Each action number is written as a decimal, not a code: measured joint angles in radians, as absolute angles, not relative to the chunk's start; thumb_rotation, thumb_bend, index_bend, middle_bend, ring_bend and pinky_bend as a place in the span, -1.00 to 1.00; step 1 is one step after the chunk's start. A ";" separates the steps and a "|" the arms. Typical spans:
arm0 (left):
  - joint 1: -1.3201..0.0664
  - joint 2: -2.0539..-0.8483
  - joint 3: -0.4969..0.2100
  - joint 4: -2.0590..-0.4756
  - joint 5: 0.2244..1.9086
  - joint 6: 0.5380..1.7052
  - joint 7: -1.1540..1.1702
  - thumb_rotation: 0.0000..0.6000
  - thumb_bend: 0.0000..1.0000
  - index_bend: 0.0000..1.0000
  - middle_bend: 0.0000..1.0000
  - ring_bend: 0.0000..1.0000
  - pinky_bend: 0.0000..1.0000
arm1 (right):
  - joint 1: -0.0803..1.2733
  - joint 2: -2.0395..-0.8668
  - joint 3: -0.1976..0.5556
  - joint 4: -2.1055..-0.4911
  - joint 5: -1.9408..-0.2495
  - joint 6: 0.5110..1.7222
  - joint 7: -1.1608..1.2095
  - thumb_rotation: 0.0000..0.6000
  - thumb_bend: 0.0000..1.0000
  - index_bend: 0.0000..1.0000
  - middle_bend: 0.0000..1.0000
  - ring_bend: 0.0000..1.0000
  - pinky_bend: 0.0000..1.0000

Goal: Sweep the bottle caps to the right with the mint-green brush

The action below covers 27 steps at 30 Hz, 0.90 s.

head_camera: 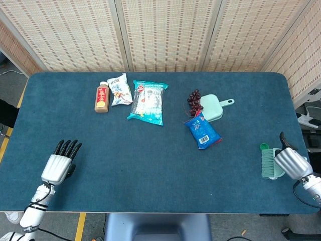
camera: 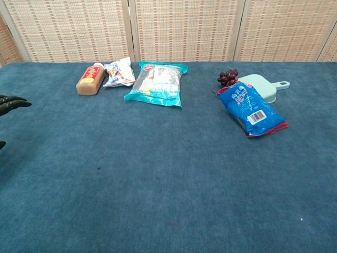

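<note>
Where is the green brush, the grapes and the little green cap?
mint-green brush (head_camera: 269, 163), head view, on its bristles.
grapes (camera: 228, 77), chest view, middle of the bunch.
green bottle cap (head_camera: 264, 147), head view, on its top.

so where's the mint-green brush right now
In the head view the mint-green brush is at the table's far right edge, held by the right hand, with a small green bottle cap just beyond its bristles. The chest view doesn't show it.
</note>
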<state>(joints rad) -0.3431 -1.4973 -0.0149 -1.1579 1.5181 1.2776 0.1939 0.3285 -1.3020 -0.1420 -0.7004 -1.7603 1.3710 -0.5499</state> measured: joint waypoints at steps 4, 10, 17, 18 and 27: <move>-0.342 -1.497 -0.012 -1.165 1.525 1.286 0.195 1.00 -0.10 -1.00 -1.00 -1.00 -0.97 | 0.319 -1.323 -0.106 -0.693 -1.747 1.464 -0.486 1.00 -0.22 1.00 0.73 0.15 -0.69; -0.336 -1.489 -0.009 -1.170 1.534 1.306 0.187 1.00 -0.10 -1.00 -1.00 -1.00 -0.97 | 0.329 -1.370 -0.068 -0.746 -1.764 1.593 -0.397 1.00 -0.22 1.00 0.73 0.15 -0.68; -0.332 -1.483 -0.009 -1.174 1.537 1.315 0.177 1.00 -0.10 -1.00 -1.00 -1.00 -0.97 | 0.345 -1.442 -0.060 -0.815 -1.797 1.631 -0.342 1.00 -0.22 1.00 0.73 0.15 -0.68; -0.331 -1.481 -0.009 -1.175 1.537 1.316 0.175 1.00 -0.10 -1.00 -1.00 -1.00 -0.97 | 0.349 -1.458 -0.062 -0.815 -1.804 1.629 -0.341 1.00 -0.22 1.00 0.73 0.15 -0.68; -0.333 -1.471 -0.013 -1.181 1.528 1.306 0.164 1.00 -0.10 -1.00 -1.00 -1.00 -0.97 | 0.359 -1.701 -0.074 -0.598 -1.803 1.557 -0.232 1.00 -0.23 0.17 0.27 -0.04 -0.69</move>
